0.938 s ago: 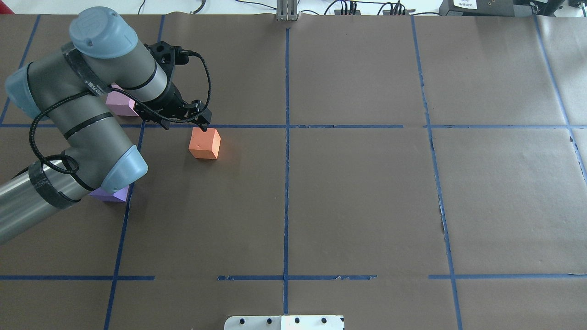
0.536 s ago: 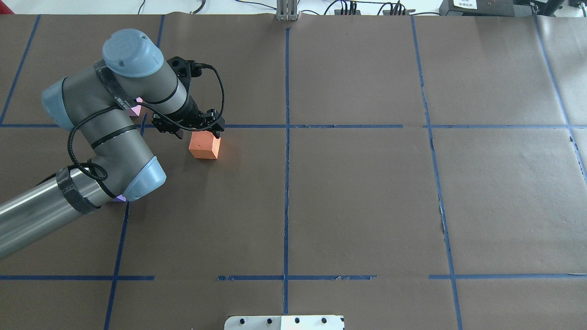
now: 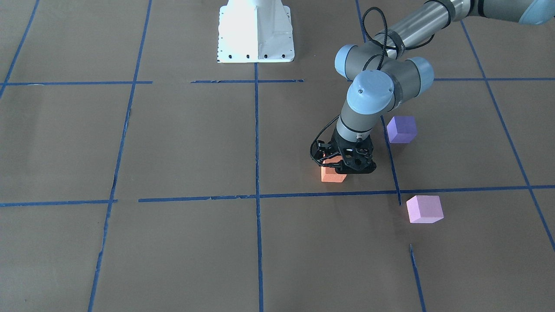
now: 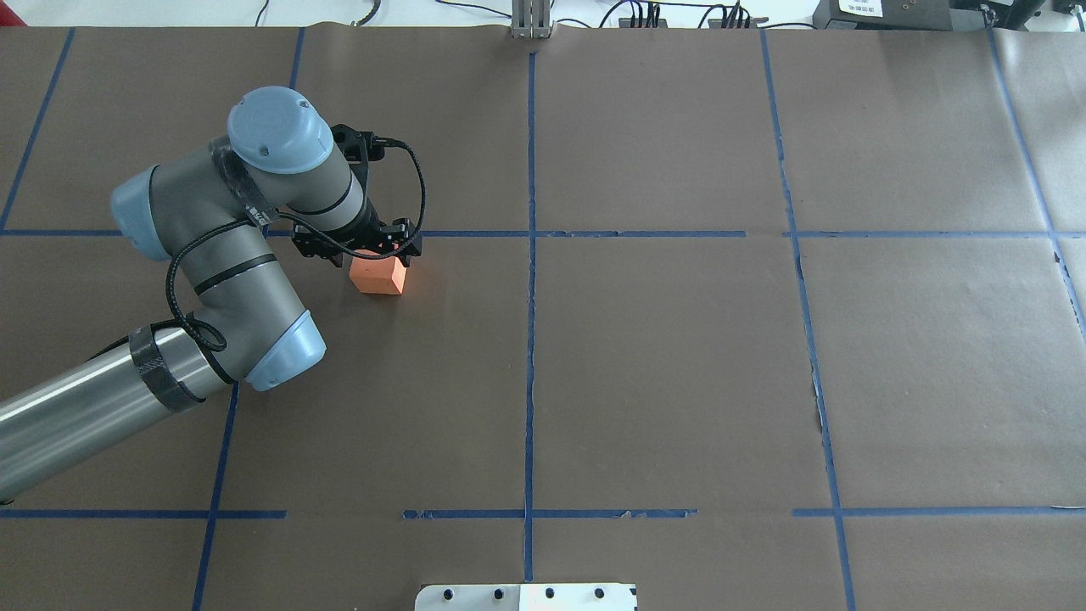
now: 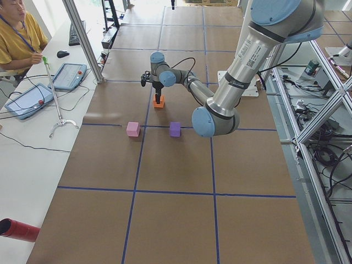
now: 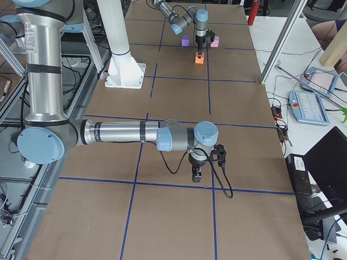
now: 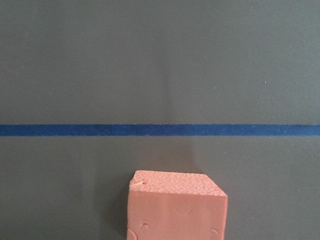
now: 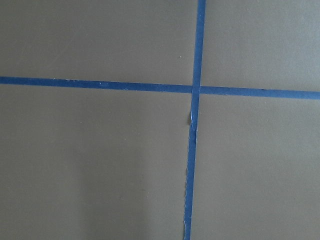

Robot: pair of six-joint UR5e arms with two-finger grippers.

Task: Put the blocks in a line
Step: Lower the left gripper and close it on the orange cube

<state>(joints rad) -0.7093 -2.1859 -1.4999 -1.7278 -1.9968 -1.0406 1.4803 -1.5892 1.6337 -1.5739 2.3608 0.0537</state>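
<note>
The orange cube sits on the brown table cover just below a blue tape line; it also shows in the front view and at the bottom of the left wrist view. My left gripper is low over its top and looks open; whether the fingers touch the cube I cannot tell. The dark purple cube and the pink-lilac cube lie apart beside the left arm, which hides them in the overhead view. My right gripper hangs over bare table far from the cubes; I cannot tell whether it is open or shut.
The white robot pedestal stands at the table's robot side. Blue tape lines form a grid on the cover. An operator sits at a side desk with tablets. A red cylinder lies on that desk.
The left arm has swung right and lowered, bringing its gripper from the orange cube's far edge down over its top. The arm now covers the purple and pink cubes in the overhead view.
</note>
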